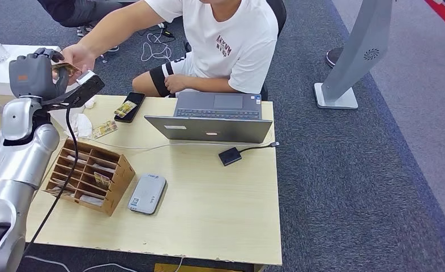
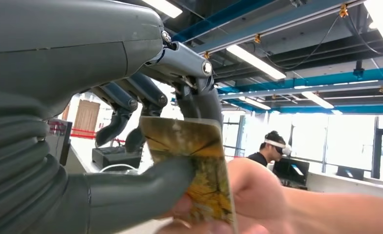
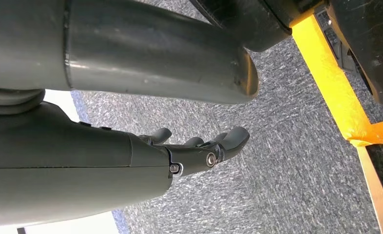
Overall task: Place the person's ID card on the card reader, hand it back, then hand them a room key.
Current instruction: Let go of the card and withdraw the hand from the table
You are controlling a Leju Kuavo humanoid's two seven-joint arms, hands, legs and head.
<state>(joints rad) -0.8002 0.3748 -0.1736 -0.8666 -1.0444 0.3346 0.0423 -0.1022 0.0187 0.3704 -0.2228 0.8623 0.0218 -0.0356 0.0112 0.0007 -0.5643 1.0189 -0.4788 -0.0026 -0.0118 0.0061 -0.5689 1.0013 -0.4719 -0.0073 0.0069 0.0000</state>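
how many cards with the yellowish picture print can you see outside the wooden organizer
3: one card pinched in the left hand at the person's hand, one on the phone, one on the table. Others may be hidden.

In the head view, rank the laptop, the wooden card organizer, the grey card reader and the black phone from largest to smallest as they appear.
1. laptop
2. wooden card organizer
3. grey card reader
4. black phone, though it lies farther from the camera, so its rank against the reader is unsure.

left robot hand (image 1: pixel 39 71) and person's hand (image 1: pixel 78 56) on card (image 1: pixel 66 67) (beyond desk)
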